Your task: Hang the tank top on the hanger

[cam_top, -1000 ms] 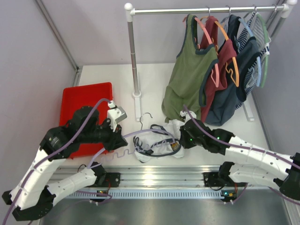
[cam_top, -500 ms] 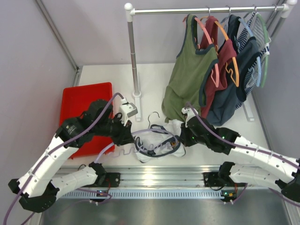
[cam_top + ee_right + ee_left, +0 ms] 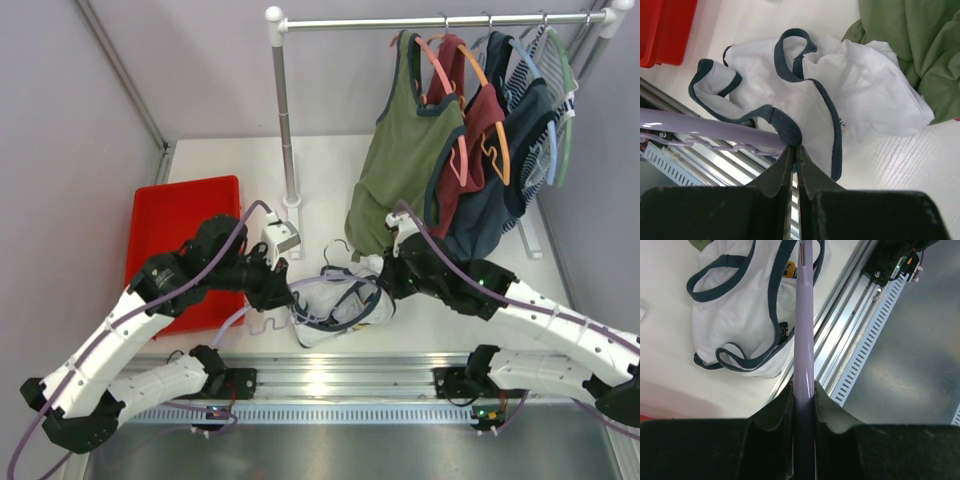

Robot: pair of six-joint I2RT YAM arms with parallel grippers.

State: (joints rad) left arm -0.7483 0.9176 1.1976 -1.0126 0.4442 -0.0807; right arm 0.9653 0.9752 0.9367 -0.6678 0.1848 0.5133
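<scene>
The white tank top (image 3: 335, 308) with navy trim lies crumpled near the table's front edge. In the left wrist view its straps (image 3: 735, 300) lie beside the bar. My left gripper (image 3: 277, 288) is shut on the lavender hanger (image 3: 322, 283), whose bar (image 3: 804, 335) runs straight out from the fingers (image 3: 782, 407). The hanger's hook (image 3: 336, 250) points toward the back. My right gripper (image 3: 386, 278) is shut on a navy strap of the tank top (image 3: 790, 131), pinched at the fingertips right beside the hanger's end (image 3: 715, 129).
A red tray (image 3: 180, 215) sits at the left. The clothes rack's pole (image 3: 285, 120) stands behind the hanger, and an olive-green top (image 3: 400, 160), a maroon top and darker garments hang at the back right. A metal rail (image 3: 330, 385) runs along the front edge.
My left arm has swung right, carrying the hanger over the tank top. My right gripper has risen and moved back a little with the strap, meeting the hanger's end.
</scene>
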